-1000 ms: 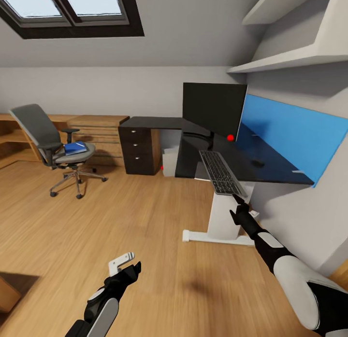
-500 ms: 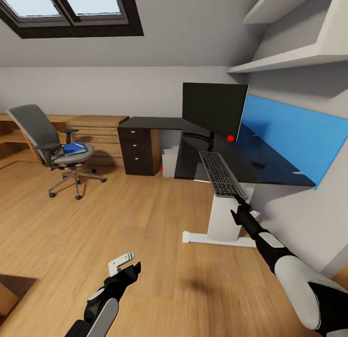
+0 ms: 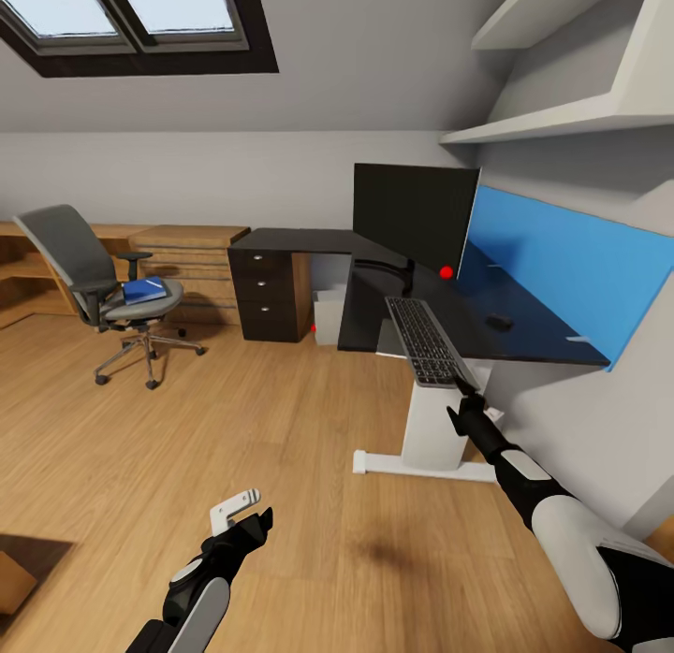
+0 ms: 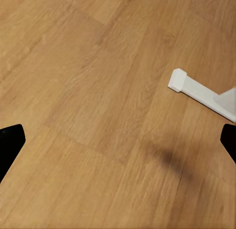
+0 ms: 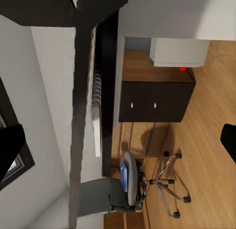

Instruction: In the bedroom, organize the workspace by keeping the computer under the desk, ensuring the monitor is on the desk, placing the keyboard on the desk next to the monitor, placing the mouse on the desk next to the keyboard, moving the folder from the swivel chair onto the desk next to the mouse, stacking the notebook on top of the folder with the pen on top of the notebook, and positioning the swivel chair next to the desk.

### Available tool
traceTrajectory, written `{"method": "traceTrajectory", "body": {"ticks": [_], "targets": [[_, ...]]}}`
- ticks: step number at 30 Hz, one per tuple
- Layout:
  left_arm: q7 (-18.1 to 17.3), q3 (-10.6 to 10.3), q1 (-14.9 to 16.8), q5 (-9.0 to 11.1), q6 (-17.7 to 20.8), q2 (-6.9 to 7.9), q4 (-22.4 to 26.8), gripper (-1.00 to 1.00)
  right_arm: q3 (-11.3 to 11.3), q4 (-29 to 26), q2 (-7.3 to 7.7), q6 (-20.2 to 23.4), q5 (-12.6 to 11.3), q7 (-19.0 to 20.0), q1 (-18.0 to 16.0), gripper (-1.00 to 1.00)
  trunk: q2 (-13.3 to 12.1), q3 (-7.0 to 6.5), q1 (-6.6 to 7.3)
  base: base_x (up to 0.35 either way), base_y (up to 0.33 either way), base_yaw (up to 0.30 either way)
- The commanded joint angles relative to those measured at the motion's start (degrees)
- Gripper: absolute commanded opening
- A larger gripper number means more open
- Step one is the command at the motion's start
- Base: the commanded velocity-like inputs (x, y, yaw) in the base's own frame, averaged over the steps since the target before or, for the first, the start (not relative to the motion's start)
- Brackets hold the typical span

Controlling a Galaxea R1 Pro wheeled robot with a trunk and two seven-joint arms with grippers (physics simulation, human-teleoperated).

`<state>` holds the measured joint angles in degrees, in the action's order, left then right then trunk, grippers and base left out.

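We read no brand, label or writing on anything here.

In the head view our right gripper (image 3: 465,402) sits just below the near end of the keyboard (image 3: 428,340), which lies on the dark desk (image 3: 524,330) and overhangs its front edge toward us. Whether the fingers touch the keyboard we cannot tell; in the right wrist view the two finger tips sit at opposite edges of the frame, so the jaws are spread with nothing between them. Our left gripper (image 3: 245,513) hangs low over the wood floor (image 3: 234,419), well apart from the desk, its jaws likewise spread wide and empty.

One monitor (image 3: 416,210) stands at the desk's back, just beyond the keyboard's far end. One small dark mouse (image 3: 500,322) lies on the desk to the right of the keyboard, near the blue wall panel (image 3: 571,260). One pale computer (image 3: 329,316) stands on the floor under the desk. One swivel chair (image 3: 103,283) stands well to the left, away from the desk, with a blue folder (image 3: 147,288) on its seat. We count two red dots, one by the monitor's base, one low by the computer.
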<state>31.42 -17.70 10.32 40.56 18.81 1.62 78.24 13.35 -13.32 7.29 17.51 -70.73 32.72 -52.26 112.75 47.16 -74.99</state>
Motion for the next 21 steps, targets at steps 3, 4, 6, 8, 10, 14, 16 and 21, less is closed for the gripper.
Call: {"method": "traceTrajectory", "body": {"ticks": [3,4,6,8,10,14,16,21], "targets": [[0.5,-0.1,0.0,0.4,0.1,0.05,0.1,1.0,0.2,0.0,0.0,0.5,-0.5,0.1,0.0,1.0,-1.2,-0.49,0.67,0.0,0.0,0.0],[0.5,-0.1,0.0,0.4,0.1,0.05,0.1,1.0,0.2,0.0,0.0,0.5,-0.5,0.1,0.0,1.0,-1.6,-0.67,0.89,0.0,0.0,0.0],[0.5,-0.1,0.0,0.4,0.1,0.09,0.1,1.0,0.2,0.0,0.0,0.5,-0.5,0.1,0.0,1.0,-2.0,-0.85,1.11,0.0,0.0,0.0],[0.5,-0.1,0.0,0.4,0.1,0.09,0.1,1.0,0.2,0.0,0.0,0.5,-0.5,0.1,0.0,1.0,-2.0,-0.85,1.11,0.0,0.0,0.0],[0.4,-0.1,0.0,0.4,0.1,0.11,0.1,1.0,0.2,0.0,0.0,0.5,-0.5,0.1,0.0,1.0,-2.0,-0.85,1.11,0.0,0.0,0.0],[0.3,-0.1,0.0,0.4,0.1,0.13,0.1,1.0,0.2,0.0,0.0,0.5,-0.5,0.1,0.0,1.0,-2.0,-0.85,1.11,0.0,0.0,0.0],[0.2,-0.1,0.0,0.4,0.1,0.14,0.1,1.0,0.2,0.0,0.0,0.5,-0.4,0.1,0.0,1.0,-2.0,-0.85,1.11,0.0,0.0,0.0],[0.1,-0.1,0.0,0.4,0.1,0.14,0.1,1.0,0.2,0.0,0.0,0.5,-0.4,0.1,0.0,1.0,-2.0,-0.85,1.11,0.122,0.0,0.0]]}}
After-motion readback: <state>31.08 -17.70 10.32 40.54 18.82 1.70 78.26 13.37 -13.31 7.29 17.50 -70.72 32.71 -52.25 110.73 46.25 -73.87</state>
